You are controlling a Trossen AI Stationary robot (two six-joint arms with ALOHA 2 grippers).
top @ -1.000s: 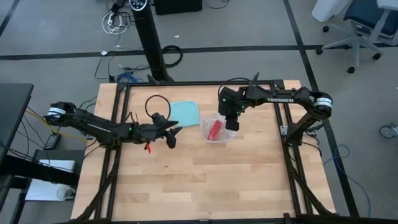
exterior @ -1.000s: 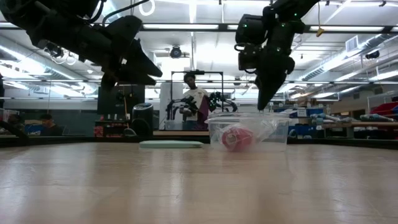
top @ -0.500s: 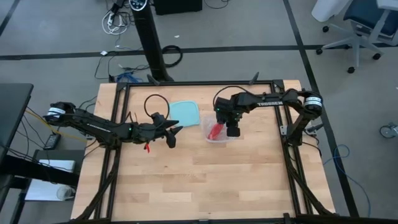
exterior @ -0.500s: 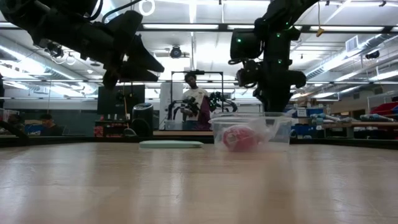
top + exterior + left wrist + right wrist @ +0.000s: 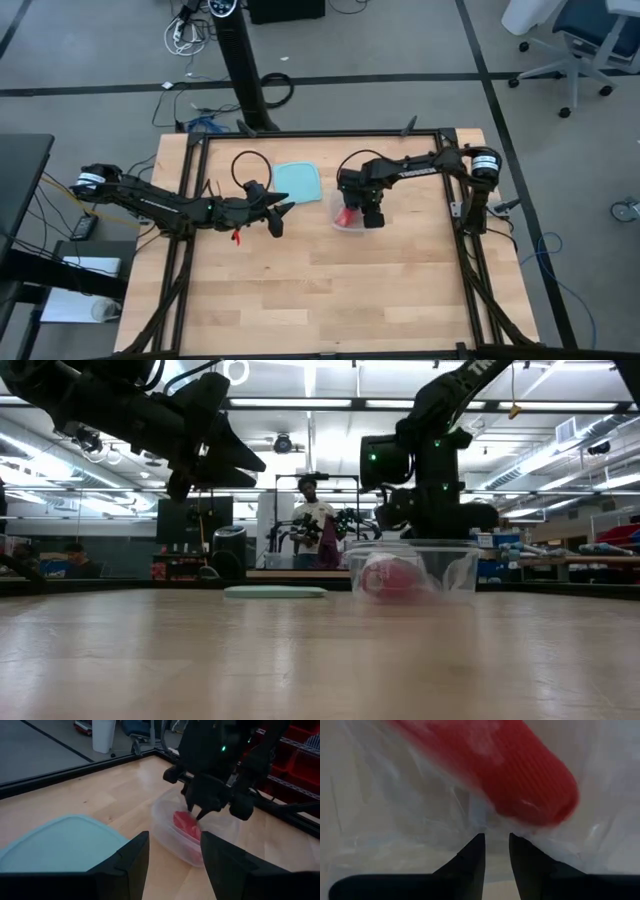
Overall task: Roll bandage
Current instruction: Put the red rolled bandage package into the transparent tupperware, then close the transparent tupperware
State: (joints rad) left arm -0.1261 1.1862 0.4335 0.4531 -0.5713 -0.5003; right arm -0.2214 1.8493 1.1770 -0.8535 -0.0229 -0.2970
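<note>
A: Where was the bandage (image 5: 346, 213)?

B: Rolled up, inside the clear bag (image 5: 186, 840), which sat in a clear tub (image 5: 412, 570) just beside the blue lid (image 5: 298, 183).

A: And the right gripper (image 5: 370, 217)?

B: Down in the tub with its tips at the bag. The fingers (image 5: 470, 857) stood a narrow slit apart, holding nothing, with the roll just ahead of them and lying crosswise to their line.

A: Which arm was nearer?

B: The right, by far. The left gripper (image 5: 274, 219) hung above the table on the lid's far side from the tub, fingers moderately parted, empty.

A: Room to move?

B: I judged it tight, with tub walls and bag film close around the roll; bare table lay beyond the tub.
</note>
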